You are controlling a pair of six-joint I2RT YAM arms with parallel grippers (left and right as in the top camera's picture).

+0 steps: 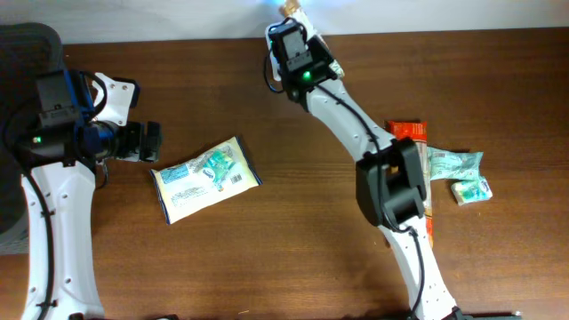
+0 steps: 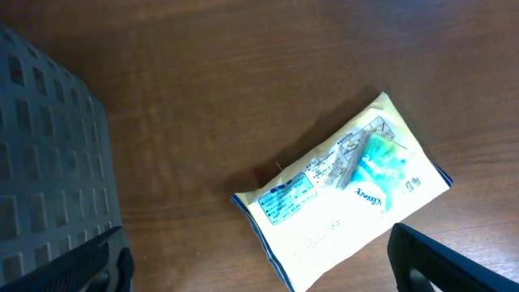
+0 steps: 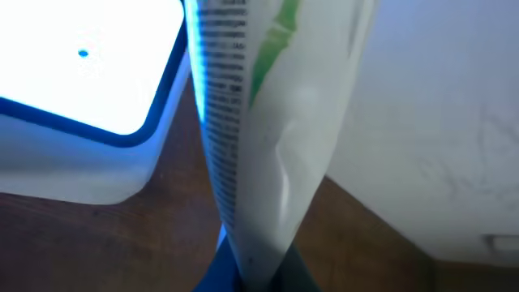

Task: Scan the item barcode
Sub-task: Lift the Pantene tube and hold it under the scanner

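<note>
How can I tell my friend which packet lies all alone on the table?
On the brown table, look at the left half, just in front of the left arm's open end effector. A flat packet lies there, cream with a teal picture; the other packets crowd together on the right side.

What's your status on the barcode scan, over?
Right gripper shut on packet, barcode beside lit panel. Left gripper open, next to tissue pack on table. Nothing seen in the way.

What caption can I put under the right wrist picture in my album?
The right tool holds a white packet, its barcode beside a bright, blue-edged panel.
</note>
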